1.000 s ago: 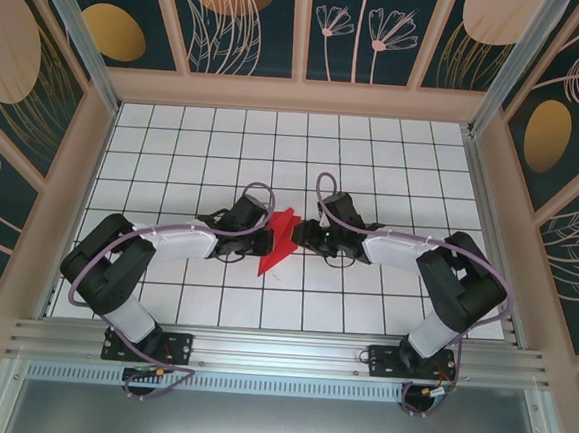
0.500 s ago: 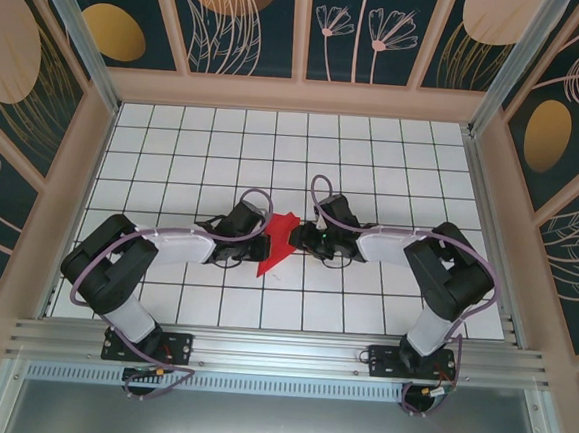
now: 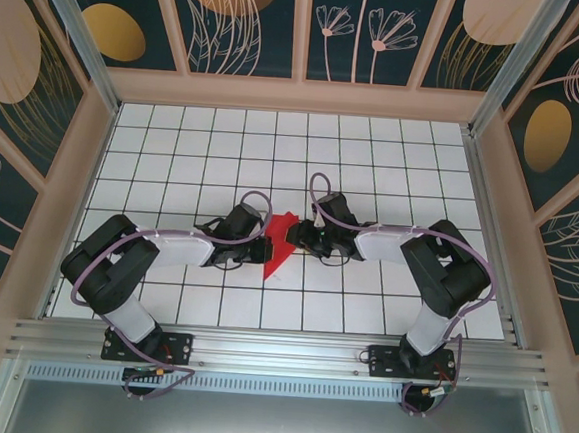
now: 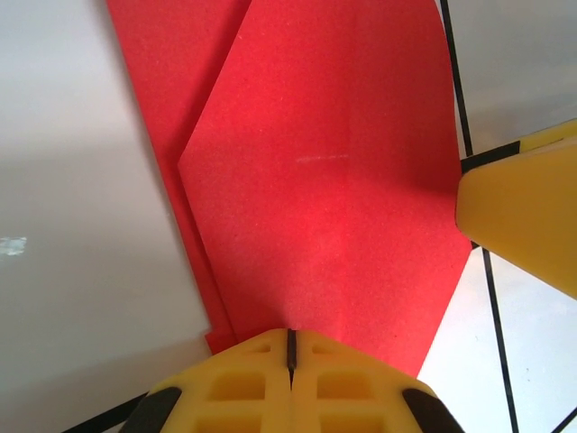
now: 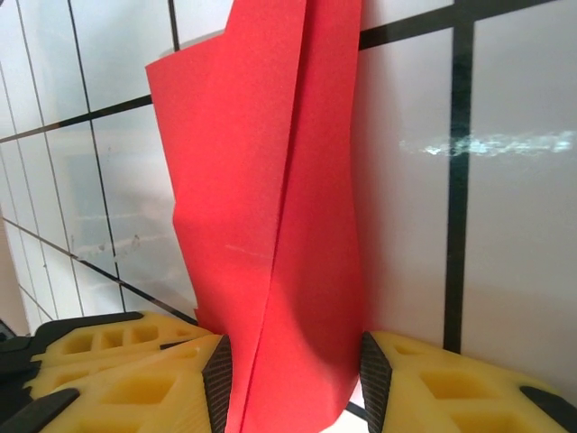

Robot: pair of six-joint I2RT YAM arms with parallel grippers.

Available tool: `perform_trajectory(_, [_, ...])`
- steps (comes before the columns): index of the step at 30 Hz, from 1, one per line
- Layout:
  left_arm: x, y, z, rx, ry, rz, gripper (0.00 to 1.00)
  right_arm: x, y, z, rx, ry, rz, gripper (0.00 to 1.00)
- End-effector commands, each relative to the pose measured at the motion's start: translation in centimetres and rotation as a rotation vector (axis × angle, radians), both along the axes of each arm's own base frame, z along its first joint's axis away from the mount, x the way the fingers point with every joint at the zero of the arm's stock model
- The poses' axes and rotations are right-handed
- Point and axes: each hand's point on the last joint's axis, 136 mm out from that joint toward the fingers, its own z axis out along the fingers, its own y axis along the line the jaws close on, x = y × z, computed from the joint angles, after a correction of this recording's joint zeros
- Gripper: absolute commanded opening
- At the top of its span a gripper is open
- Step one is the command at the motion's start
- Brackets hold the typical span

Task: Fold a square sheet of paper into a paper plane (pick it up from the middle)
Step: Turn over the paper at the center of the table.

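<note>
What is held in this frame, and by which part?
The left gripper has its jaws shut on one edge of the folded red paper. The right gripper straddles the opposite side; whether it presses cannot be told.

A lab's robot cell (boxed in): gridded table (image 3: 375, 153), aluminium rail (image 3: 278, 356), leaf-patterned wall panels (image 3: 250, 23).

Right arm (image 3: 407, 248) draws in: its elbow sits further left than a second ago. Right fingers (image 3: 298, 239) are closer against the red paper (image 3: 279, 246). Left fingers (image 3: 259, 246) edge a touch toward the near side. The paper looks narrower than before, and its near tip lies slightly further right on the desk (image 3: 372, 183).
</note>
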Motion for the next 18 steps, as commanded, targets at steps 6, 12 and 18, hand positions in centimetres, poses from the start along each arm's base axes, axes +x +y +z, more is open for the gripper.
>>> perform_trajectory(6, [-1.6, 0.0, -0.8, -0.034, 0.067, -0.007, 0.01, 0.3, 1.8, 1.7, 0.108, -0.023, 0.028, 0.45])
perform_trajectory(12, [-1.8, -0.2, -0.7, -0.061, 0.074, -0.007, 0.01, 0.3, 2.0, 1.3, 0.106, -0.018, 0.033, 0.45])
perform_trajectory(18, [-2.0, -0.2, -0.4, -0.081, 0.073, 0.002, 0.01, 0.2, 2.1, 0.5, 0.09, -0.01, 0.047, 0.44])
